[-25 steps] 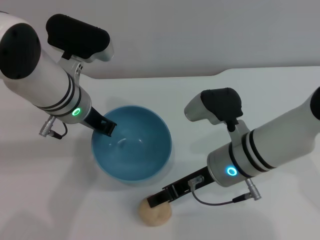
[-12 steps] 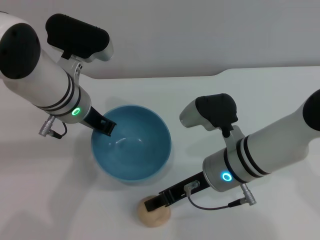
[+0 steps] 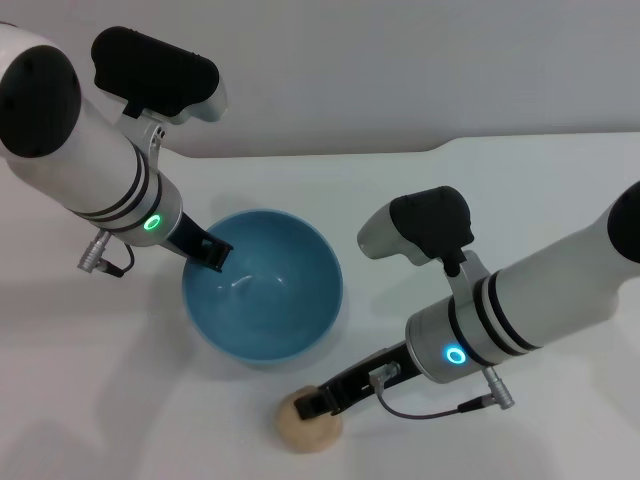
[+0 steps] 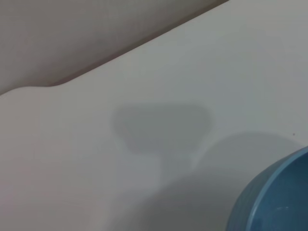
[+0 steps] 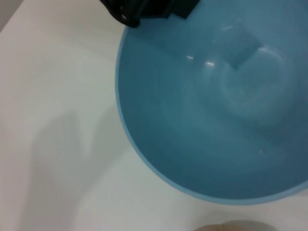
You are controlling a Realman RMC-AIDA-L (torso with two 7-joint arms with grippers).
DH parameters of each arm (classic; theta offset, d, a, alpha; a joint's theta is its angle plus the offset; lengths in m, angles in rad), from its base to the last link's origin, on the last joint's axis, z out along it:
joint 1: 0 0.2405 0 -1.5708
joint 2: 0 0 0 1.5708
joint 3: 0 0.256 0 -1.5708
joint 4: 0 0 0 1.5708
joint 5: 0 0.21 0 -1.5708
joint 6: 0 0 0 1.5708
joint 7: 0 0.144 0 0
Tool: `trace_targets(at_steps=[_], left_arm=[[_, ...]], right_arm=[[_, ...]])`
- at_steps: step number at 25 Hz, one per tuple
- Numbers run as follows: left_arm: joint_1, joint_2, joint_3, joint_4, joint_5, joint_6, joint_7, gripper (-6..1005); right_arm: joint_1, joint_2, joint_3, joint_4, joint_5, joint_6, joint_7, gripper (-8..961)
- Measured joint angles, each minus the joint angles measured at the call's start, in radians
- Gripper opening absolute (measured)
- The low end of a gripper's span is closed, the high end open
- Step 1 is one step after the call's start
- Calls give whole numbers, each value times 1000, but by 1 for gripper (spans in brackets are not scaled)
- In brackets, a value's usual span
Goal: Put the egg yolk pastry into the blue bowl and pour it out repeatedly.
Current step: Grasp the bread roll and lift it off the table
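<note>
1. The egg yolk pastry (image 3: 309, 428) is lying on the white tabletop (image 3: 520, 200), just beside the blue bowl (image 3: 262, 286).
2. The right pincer (image 3: 308, 405) is pressing on the pastry's top; whether it is apart or together, I cannot tell.
3. The left pincer (image 3: 213, 254) is sitting clamped on the bowl's rim.

The blue bowl (image 5: 216, 106) fills most of the right wrist view, its glossy inside bare, with small highlights and a darker square reflection on the wall. The black left gripper (image 5: 144, 9) sits at the bowl's rim. White desk (image 5: 53, 120) lies beside the bowl, faint shadows across it. A pale tan sliver of the egg yolk pastry (image 5: 231, 226) shows just outside the rim, opposite the gripper.
</note>
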Motion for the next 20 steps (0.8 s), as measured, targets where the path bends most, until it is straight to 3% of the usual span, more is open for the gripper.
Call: trace_targets(at_steps=[10, 20], left_arm=[[0, 0, 0, 0, 2, 0, 0, -2], [-2, 0, 1, 0, 5, -21, 1, -2]], right_arm=[[-31, -6, 14, 113, -1, 43, -14, 225], [-142, -9, 186, 347, 160, 252, -124, 139]])
